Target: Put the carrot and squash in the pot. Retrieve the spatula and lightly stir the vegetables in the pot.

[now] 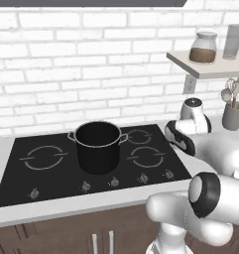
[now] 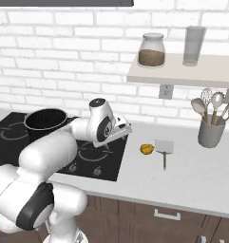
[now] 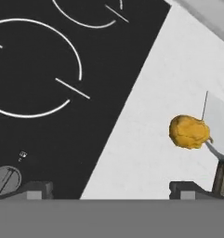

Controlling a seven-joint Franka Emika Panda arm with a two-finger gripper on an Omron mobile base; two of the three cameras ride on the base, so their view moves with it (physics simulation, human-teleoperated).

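A white brick wall backs a pale counter (image 2: 192, 175) with a black cooktop (image 1: 51, 173) set into it. The pot (image 1: 98, 146) stands on the cooktop, and nothing can be seen in it from these angles. The squash (image 2: 146, 149), a small yellow lump, lies on the counter to the right of the cooktop, just beside the spatula (image 2: 164, 149); both appear untouched. No carrot can be made out. The gripper (image 2: 121, 130) hangs over the cooktop's right edge, jaws wide and empty. Judgement: the squash remains to be moved, and all stirring is outstanding.
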